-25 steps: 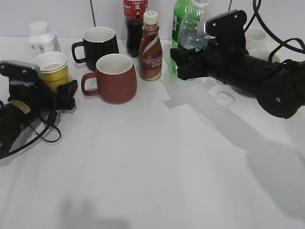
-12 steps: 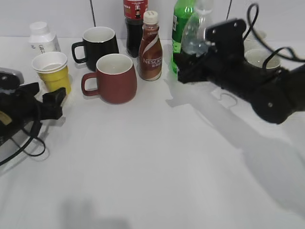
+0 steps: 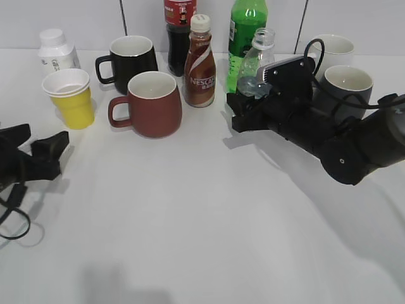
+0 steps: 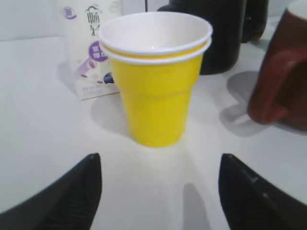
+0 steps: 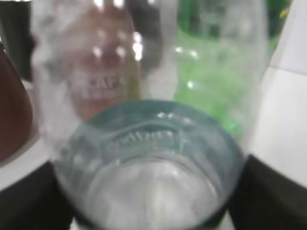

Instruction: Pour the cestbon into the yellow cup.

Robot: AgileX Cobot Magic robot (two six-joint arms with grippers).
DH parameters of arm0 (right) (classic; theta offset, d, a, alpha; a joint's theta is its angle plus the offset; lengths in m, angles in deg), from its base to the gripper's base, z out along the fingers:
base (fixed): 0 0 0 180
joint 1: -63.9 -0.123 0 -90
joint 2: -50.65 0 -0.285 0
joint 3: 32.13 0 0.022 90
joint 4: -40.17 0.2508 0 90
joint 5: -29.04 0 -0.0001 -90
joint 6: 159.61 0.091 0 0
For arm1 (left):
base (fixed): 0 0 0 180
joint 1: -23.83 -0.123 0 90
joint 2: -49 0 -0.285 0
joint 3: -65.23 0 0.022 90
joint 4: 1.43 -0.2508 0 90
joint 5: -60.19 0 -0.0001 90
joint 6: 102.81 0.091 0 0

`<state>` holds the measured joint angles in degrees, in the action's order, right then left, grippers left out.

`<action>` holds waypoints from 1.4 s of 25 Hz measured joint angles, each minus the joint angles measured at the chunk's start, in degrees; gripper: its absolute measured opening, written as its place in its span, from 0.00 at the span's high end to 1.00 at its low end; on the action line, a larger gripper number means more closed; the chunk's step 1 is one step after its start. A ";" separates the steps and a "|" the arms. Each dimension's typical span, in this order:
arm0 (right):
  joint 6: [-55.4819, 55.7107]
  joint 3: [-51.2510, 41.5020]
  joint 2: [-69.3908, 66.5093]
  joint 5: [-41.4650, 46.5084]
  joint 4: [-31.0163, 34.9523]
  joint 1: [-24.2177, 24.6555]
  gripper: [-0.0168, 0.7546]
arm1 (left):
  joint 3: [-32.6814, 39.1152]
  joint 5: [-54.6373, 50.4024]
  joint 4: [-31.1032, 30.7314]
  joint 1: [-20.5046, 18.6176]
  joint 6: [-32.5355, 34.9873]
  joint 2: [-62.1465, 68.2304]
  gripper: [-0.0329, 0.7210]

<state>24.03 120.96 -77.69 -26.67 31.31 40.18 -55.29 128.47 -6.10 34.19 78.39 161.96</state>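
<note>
The yellow cup (image 3: 74,101) stands at the back left, white inside, with a doubled white rim; it fills the left wrist view (image 4: 156,81). My left gripper (image 3: 47,134) (image 4: 158,165) is open and empty, a short way in front of the cup and apart from it. The cestbon (image 3: 255,62) is a clear uncapped bottle, upright at the back in front of the green soda bottle. My right gripper (image 3: 236,107) (image 5: 151,191) is shut on its lower body, a finger pressed on each side. The bottle's label is hidden by the gripper.
A dark red mug (image 3: 152,104), a black mug (image 3: 130,57), a Nescafe bottle (image 3: 200,63), a cola bottle (image 3: 179,25) and a green soda bottle (image 3: 245,25) stand along the back. A white jar (image 3: 56,50) is behind the cup. A white mug and a second black mug stand at the right.
My right gripper has lowered the cestbon from raised to upright on the table. My left gripper has drawn back from beside the yellow cup toward the front left.
</note>
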 joint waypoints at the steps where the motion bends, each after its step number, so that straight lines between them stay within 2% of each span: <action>1: 0.00 0.00 -0.02 -0.05 0.00 0.00 0.36 | 0.86 0.00 -0.21 0.00 -0.37 -1.17 0.19; 4: 0.00 0.00 -0.02 -0.06 -0.25 0.00 0.34 | 2.14 -2.41 -2.27 0.00 -2.88 -4.89 0.19; 7: 0.00 -0.74 -0.02 -0.29 -0.38 0.00 0.17 | 2.40 -7.21 -5.45 0.00 -7.29 -9.42 0.19; 8: 0.00 -1.20 -0.02 -0.30 -0.38 0.00 0.15 | 2.42 -9.09 -6.52 0.00 -8.64 -10.77 0.19; 12: 0.12 -4.37 1.61 0.72 -0.15 0.00 0.14 | 2.47 -17.27 -9.75 0.00 -12.43 -17.72 0.19; 16: 0.34 -7.37 6.04 3.99 0.67 0.00 0.14 | 2.47 -23.85 -10.07 0.00 -16.02 -25.69 0.19; 20: 2.11 -9.19 10.73 12.78 0.98 0.00 0.14 | 2.47 -31.73 -10.07 0.00 -18.31 -33.49 0.21; 24: 6.90 -9.39 15.84 24.81 -2.67 0.00 0.18 | 0.09 -45.58 -10.07 0.00 -18.61 -39.45 0.24; 28: 12.35 -9.39 22.03 35.78 -6.10 0.00 0.22 | -6.17 -62.10 -8.71 0.00 -20.09 -43.00 0.24; 35: 14.38 -8.38 33.99 61.76 -5.91 0.00 0.23 | -18.46 -96.86 -3.86 0.00 -20.47 -46.89 0.24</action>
<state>38.41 112.57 -43.69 35.09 25.40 40.18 -73.75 31.61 -9.96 34.19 57.93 115.07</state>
